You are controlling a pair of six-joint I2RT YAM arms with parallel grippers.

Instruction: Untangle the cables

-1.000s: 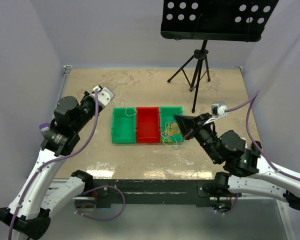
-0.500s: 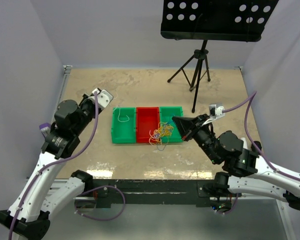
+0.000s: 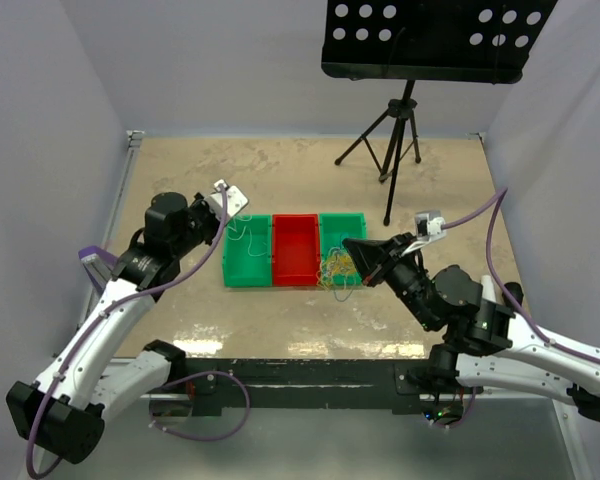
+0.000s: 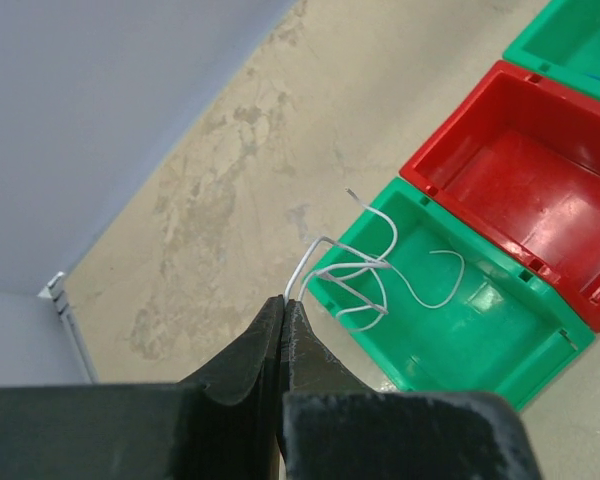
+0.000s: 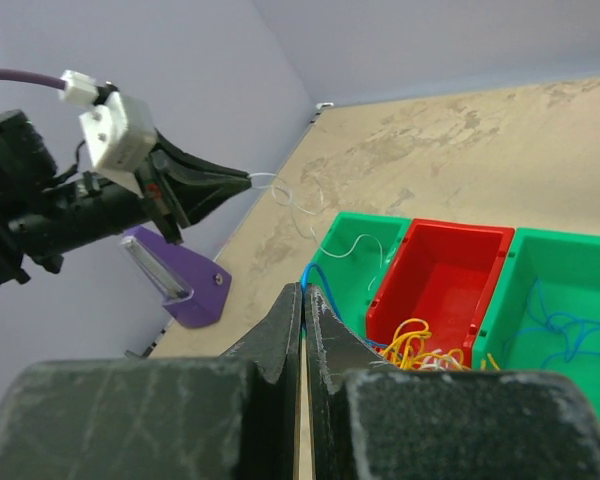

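From above, the left hand point(image 3: 232, 218) is pressed together on a whitish cable point(image 3: 242, 232) over the green bin point(image 3: 246, 272) left of the red bin point(image 3: 296, 250). The right hand point(image 3: 348, 246) pinches a tangle point(image 3: 340, 268) of orange-yellow and blue cables just right of the red bin, above the bench point(image 3: 280, 170).

In the left wrist view, the whitish cable's loops hang over the green bin's corner.

In the right wrist view, a blue strand leaves the closed tips, with orange-yellow loops before the red bin.

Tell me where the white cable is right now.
In the left wrist view, the white cable hangs from the shut left end effector, looping over the leftmost green bin's corner.
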